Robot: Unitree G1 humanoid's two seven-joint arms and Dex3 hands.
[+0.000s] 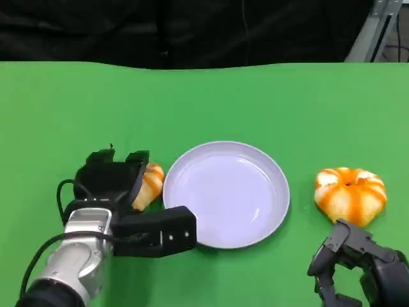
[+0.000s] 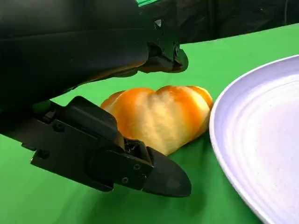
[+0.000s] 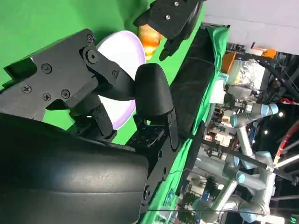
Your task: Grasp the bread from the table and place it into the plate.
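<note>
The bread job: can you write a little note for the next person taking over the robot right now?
Left hand: fingers around the bread roll on the green table, beside the plate; cannot tell if gripped.
Right hand: holds nothing, near the round bun.
Done: left hand reached the roll.
Left: grip, lift, set in the plate, which has nothing in it.

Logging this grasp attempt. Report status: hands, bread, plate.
Left hand around bread roll, fingers on both sides, grip unconfirmed. Roll on table beside plate. Right hand idle near round bread. Path unobstructed.
</note>
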